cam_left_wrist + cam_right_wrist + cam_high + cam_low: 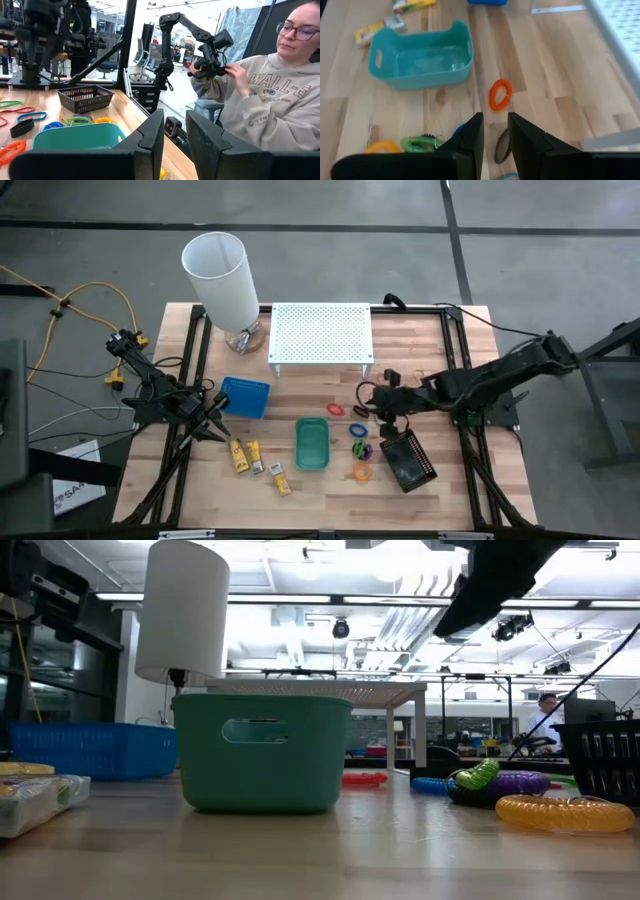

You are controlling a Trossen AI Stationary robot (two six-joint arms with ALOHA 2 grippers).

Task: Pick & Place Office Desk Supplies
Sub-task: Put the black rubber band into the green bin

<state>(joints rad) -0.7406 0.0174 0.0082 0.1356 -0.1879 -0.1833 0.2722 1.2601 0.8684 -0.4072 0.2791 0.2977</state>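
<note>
Overhead cam: nothing looks sorted yet, I'd say we're at the very start. Green tray sits mid-lower frame on the table and looks empty; right wrist cam confirms, bare inside. Blue tray up-left of it, also looks empty. Black basket lower right; contents can't tell.

Loose stuff all out on the wood: yellow-and-white blocks in a scatter lower left of the green tray, rings to its right: red ring near the top, blue ring below that, purple/green cluster, orange ring lowest. So pretty much everything is left to do, by my read.

Arms now. Right gripper reaches in from the right edge, arm stretched long and low-ish, head right-of-center just above the ring group. Right wrist cam looks down at the red ring and green tray; jaws a narrow gap apart, nothing between them. Left gripper is parked at left, pointing toward the yellow-and-white blocks, close beside the blue tray. Left wrist cam shows its jaws slightly apart too, empty.

Lamp and white shelf at top, out of play. Person seated beyond the table in the left wrist cam, working a small handheld arm.
</note>
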